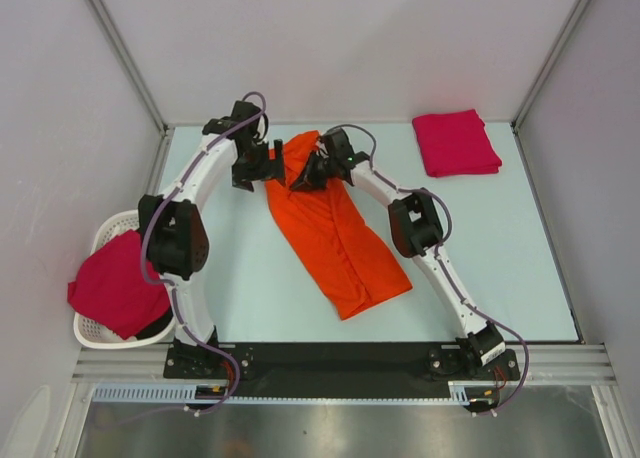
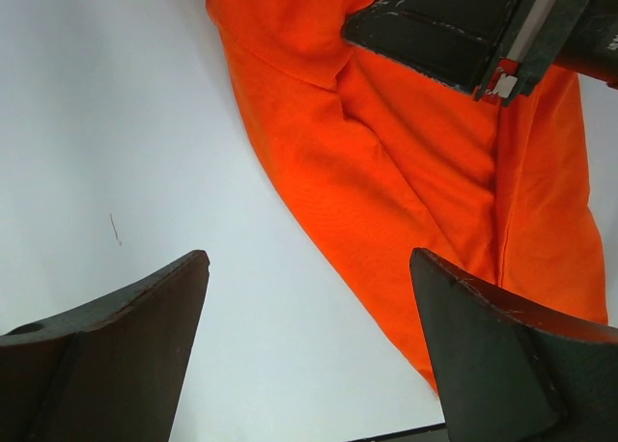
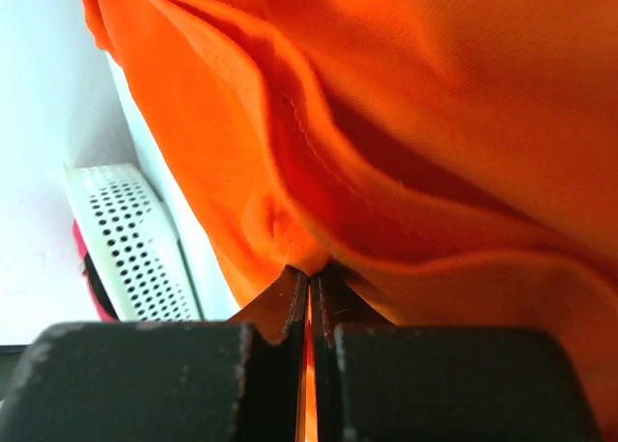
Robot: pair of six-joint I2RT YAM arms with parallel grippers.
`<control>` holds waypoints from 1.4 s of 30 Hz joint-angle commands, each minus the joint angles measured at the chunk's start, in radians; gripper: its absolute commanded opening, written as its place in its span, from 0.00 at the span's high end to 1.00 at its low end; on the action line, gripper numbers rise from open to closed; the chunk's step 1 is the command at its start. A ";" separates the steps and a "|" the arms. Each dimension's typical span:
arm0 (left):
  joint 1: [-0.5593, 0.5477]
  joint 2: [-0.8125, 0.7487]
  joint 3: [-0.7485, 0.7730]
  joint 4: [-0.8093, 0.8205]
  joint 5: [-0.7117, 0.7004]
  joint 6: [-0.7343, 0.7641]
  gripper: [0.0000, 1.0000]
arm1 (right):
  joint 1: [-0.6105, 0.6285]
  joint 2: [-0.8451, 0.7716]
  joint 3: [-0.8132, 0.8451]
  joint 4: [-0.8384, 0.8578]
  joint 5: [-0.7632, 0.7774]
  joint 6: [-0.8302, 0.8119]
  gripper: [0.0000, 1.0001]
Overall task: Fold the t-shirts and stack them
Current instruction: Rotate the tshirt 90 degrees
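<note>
My right end effector (image 3: 311, 278) is clamped fully closed on a pinch of the orange t-shirt (image 1: 335, 233). A thin line of orange cloth shows between the pressed fingers, though from this close I cannot tell whether I have caught one layer or several. I have gripped the far end of the shirt, which lies as a long, narrowed strip running diagonally from the far middle of the tabletop (image 1: 500, 258) towards its near centre. A hold at that end would, I judge, let me carry it over the near end for the next fold.

My left end effector (image 2: 309, 259) is spread wide and holds nothing. It hovers over bare surface just beside the shirt's left edge, probably so it can take the matching corner and keep the fold square.

A folded crimson t-shirt (image 1: 456, 143) sits in the far right corner, well apart from the orange one, and I take it for the start of the stack. Another crimson t-shirt (image 1: 115, 283) is draped over the white basket (image 1: 110, 223) beside the tabletop's left edge, waiting.

The tabletop is pale, smooth and matte. Plain light walls (image 1: 330, 38) with metal posts close it in on three sides.
</note>
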 commanded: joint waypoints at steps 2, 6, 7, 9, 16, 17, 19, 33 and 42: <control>-0.010 -0.039 -0.014 0.028 0.013 -0.001 0.09 | -0.031 -0.160 -0.053 0.048 0.099 -0.058 1.00; -0.014 -0.038 -0.022 0.033 0.016 -0.001 0.10 | -0.051 -0.188 -0.115 0.082 0.114 -0.046 1.00; -0.014 -0.036 -0.023 0.034 0.016 0.001 0.11 | -0.053 -0.189 -0.116 0.087 0.114 -0.049 1.00; -0.016 -0.032 -0.028 0.036 0.021 0.001 0.12 | -0.053 -0.199 -0.119 0.102 0.108 -0.052 1.00; -0.021 -0.030 -0.045 0.040 0.027 0.001 0.13 | -0.054 -0.179 -0.159 0.073 0.112 -0.055 1.00; -0.021 -0.029 -0.046 0.040 0.027 0.001 0.13 | -0.055 -0.182 -0.165 0.068 0.120 -0.067 1.00; -0.021 -0.030 -0.049 0.040 0.021 0.002 0.14 | -0.048 -0.188 -0.187 0.041 0.157 -0.090 1.00; -0.022 -0.015 -0.006 0.045 0.013 -0.013 0.13 | -0.071 -0.217 -0.235 -0.045 0.231 -0.115 0.88; -0.024 0.011 0.156 0.062 -0.008 -0.024 0.07 | -0.085 -0.407 -0.287 -0.106 0.040 -0.241 0.67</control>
